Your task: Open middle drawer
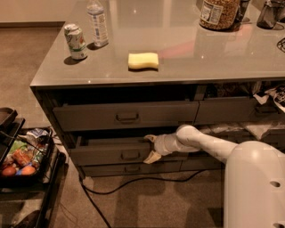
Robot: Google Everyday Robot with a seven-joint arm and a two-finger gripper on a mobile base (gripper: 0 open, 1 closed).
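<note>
Tool (149,148) at the end of the white arm (200,140) sits against the middle drawer (102,155), just right of its small bar handle (130,155). Its two pale fingers are spread wide apart, one (150,138) at the top edge of the drawer front and the other (152,157) lower, against the front face. They are not closed on the handle. The grey counter (200,58) fills the upper part of the view, and the robot's white body (254,187) stands at the lower right. The middle drawer lies below the top drawer (89,118) and above the shallow bottom drawer (107,169), its front standing a little proud of the bottom one with a dark gap above it. A black cart (50,176) with packaged food stands on the floor at the left. On the counter are a large jar (218,13), a yellow sponge (143,61), a clear bottle (97,23) and a can (75,41). A dark cable (133,183) trails across the floor.
</note>
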